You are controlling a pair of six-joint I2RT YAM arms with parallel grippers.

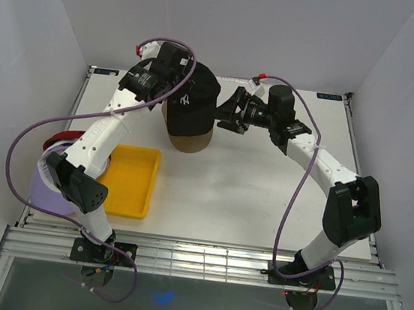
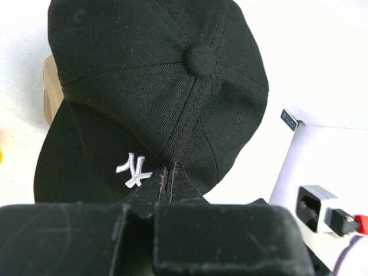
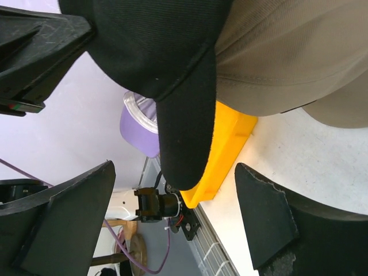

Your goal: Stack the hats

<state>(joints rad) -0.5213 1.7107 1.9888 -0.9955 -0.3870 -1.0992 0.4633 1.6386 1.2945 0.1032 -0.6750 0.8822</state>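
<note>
Table [image 1: 262, 199] and walls [image 1: 246, 24] white; left fingers [image 2: 155, 192] pinch black cap [image 2: 155, 75], right fingers [image 3: 267, 213] spread.

Both arms reach far forward, the left tool [image 2: 168, 179] pinched closed, the right tool [image 1: 225, 114] spread wide.

On my left I see a shallow yellow rectangular plastic tray [image 1: 134, 180] lying flat on the white surface [image 1: 248, 190], near its front edge; plain white walls [image 1: 231, 22] enclose three sides.
</note>
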